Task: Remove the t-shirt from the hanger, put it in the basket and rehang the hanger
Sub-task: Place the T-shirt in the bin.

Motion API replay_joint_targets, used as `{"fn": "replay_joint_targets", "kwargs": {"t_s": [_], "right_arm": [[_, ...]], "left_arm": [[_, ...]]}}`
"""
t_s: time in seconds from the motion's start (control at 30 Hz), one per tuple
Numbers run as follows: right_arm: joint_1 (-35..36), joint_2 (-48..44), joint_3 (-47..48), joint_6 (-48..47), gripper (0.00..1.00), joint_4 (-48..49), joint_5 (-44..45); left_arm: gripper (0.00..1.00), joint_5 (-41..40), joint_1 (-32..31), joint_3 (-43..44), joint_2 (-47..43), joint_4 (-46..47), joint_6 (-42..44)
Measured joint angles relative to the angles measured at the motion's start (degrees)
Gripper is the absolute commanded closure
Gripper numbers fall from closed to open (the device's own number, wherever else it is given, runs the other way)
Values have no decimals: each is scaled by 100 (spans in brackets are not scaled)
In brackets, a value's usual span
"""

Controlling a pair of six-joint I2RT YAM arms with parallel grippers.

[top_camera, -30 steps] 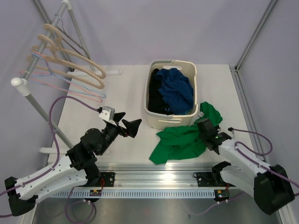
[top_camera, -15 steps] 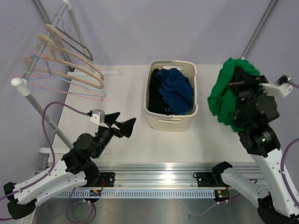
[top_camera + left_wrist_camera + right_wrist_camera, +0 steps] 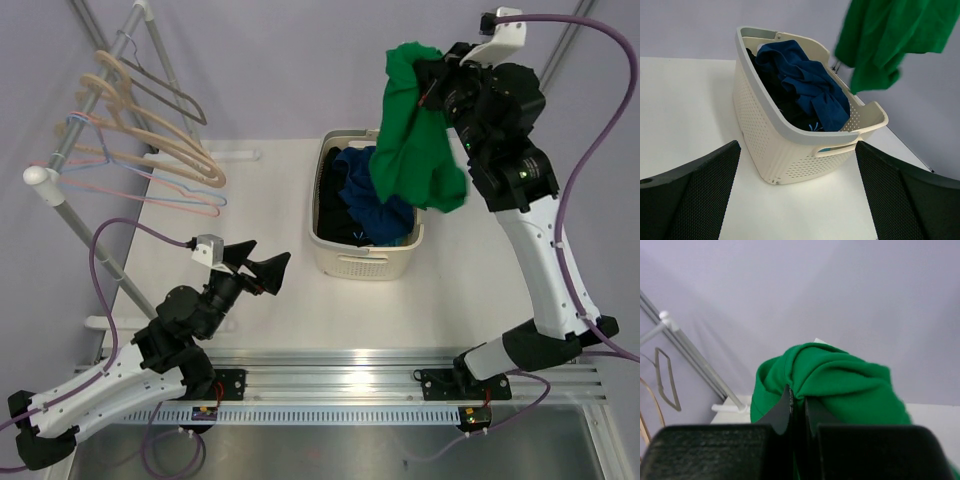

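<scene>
The green t-shirt (image 3: pixel 415 140) hangs in the air above the basket's right side, bunched at its top in my right gripper (image 3: pixel 432 85), which is shut on it. In the right wrist view the cloth (image 3: pixel 840 380) is pinched between the closed jaws of the right gripper (image 3: pixel 798 397). From the left wrist the t-shirt (image 3: pixel 885 35) dangles at the upper right. Several bare hangers (image 3: pixel 160 150) hang on the rack at the left, with no garment on any of them. My left gripper (image 3: pixel 268 270) stands open and empty over the table, left of the basket, its fingers (image 3: pixel 695 190) wide apart.
A cream laundry basket (image 3: pixel 365 262) sits mid-table holding a blue garment (image 3: pixel 375 185) over dark clothes. The rack's white pole (image 3: pixel 80 220) slants along the left edge. In the left wrist view the basket (image 3: pixel 790 155) stands right ahead.
My right arm lifted the green t-shirt off the table at the right, then swung it high and leftward over the basket. The left arm pulled back slightly, then stayed still.
</scene>
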Motion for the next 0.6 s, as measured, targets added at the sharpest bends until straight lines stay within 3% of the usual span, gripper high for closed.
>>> {"fn": "replay_joint_targets", "kwargs": {"t_s": [0.27, 0.47, 0.6], "right_arm": [[0, 442, -365, -66, 100, 326, -195], [0, 461, -1757, 48, 100, 1093, -162], [0, 737, -2898, 682, 100, 1539, -415]], "left_arm": [[1, 0, 0, 0, -2, 0, 2], [1, 2, 0, 2, -46, -4, 4], [1, 2, -2, 0, -46, -4, 4]]}}
